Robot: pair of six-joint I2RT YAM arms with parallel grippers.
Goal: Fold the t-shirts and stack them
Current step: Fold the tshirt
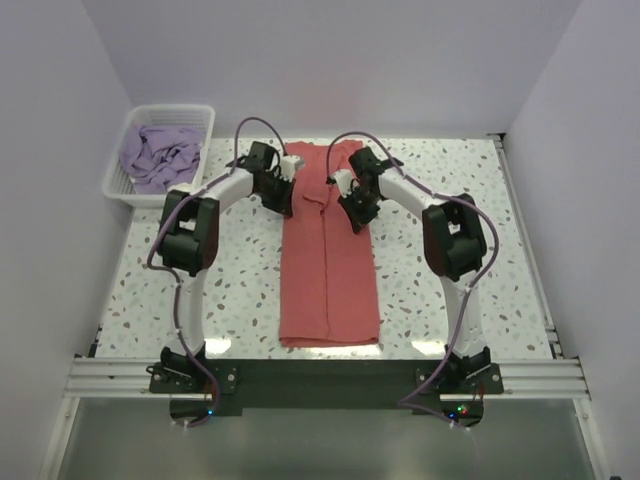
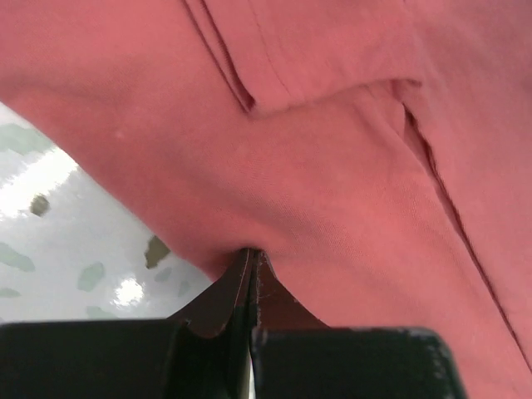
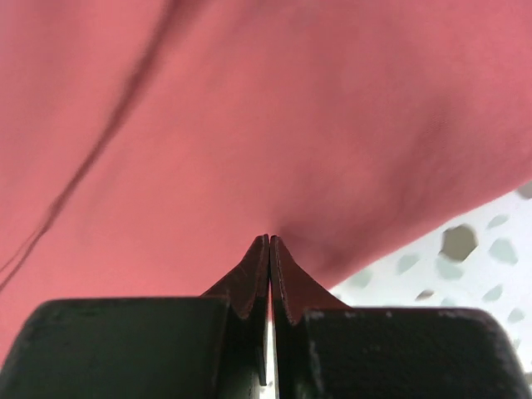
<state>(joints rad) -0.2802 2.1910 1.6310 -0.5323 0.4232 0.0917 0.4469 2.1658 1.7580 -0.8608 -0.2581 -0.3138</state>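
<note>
The coral-red t-shirt (image 1: 328, 270) lies on the table as a long narrow strip, its sides folded in, running from the far middle to the near edge. My left gripper (image 1: 287, 197) is shut on the shirt's left edge near its far end; in the left wrist view the jaws (image 2: 251, 253) pinch the red cloth (image 2: 332, 166). My right gripper (image 1: 357, 213) is shut on the right edge opposite; its tips (image 3: 269, 241) pinch the cloth (image 3: 249, 125). The lavender t-shirt (image 1: 160, 155) lies crumpled in the basket.
A white lattice basket (image 1: 206, 122) stands at the far left corner of the speckled table (image 1: 460, 290). White walls close in the left, far and right sides. A metal rail (image 1: 320, 378) runs along the near edge.
</note>
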